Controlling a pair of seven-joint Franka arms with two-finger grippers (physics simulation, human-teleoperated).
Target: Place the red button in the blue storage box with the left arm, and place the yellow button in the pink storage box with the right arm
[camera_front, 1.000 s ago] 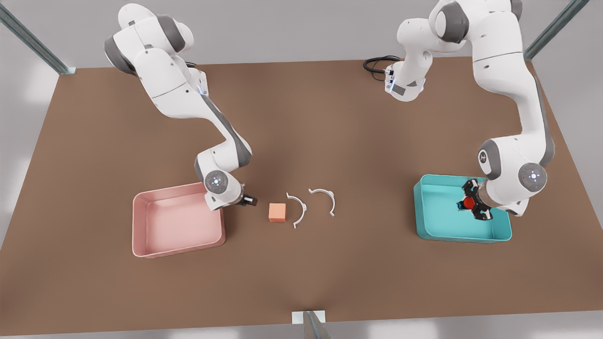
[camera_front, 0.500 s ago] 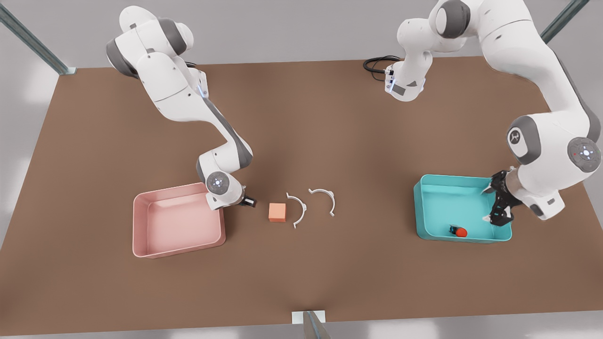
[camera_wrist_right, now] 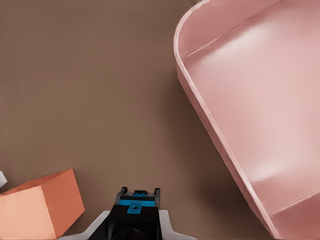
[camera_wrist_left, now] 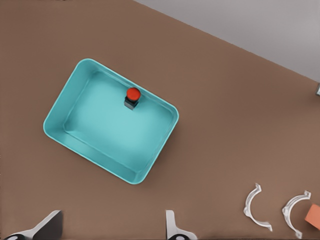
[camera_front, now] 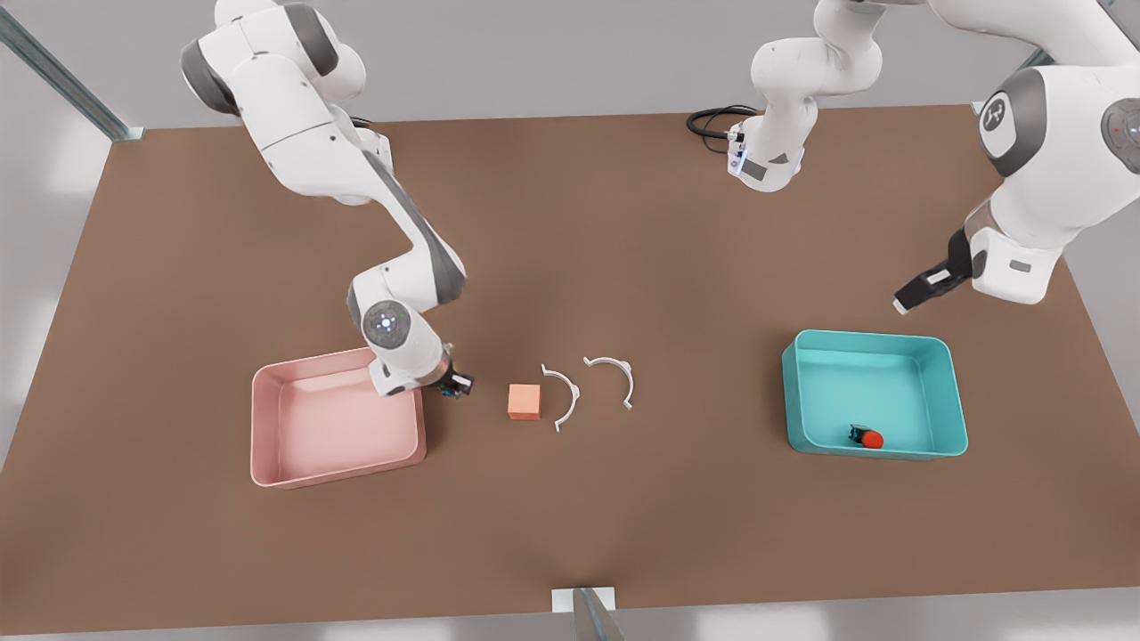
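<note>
The red button (camera_front: 871, 438) (camera_wrist_left: 133, 93) lies inside the blue storage box (camera_front: 891, 383) (camera_wrist_left: 105, 132), near its front wall. My left gripper (camera_front: 910, 297) (camera_wrist_left: 111, 231) hangs open high above and behind that box, holding nothing. My right gripper (camera_front: 454, 386) (camera_wrist_right: 133, 216) is shut on a small black base with a blue tab, the yellow button's base; its yellow cap is hidden. It hovers just off the pink storage box's (camera_front: 329, 427) (camera_wrist_right: 260, 100) corner, on the side toward the orange cube.
An orange cube (camera_front: 525, 401) (camera_wrist_right: 35, 207) sits on the brown table just to the front view's right of the right gripper. Two white curved pieces (camera_front: 565, 397) (camera_wrist_left: 256, 206) lie beyond it. A black cable (camera_front: 712, 120) loops at the table's back edge.
The left gripper opened and the red button dropped into the blue box. That arm then rose and swung back to the front view's right. The right gripper shifted slightly toward the pink box.
</note>
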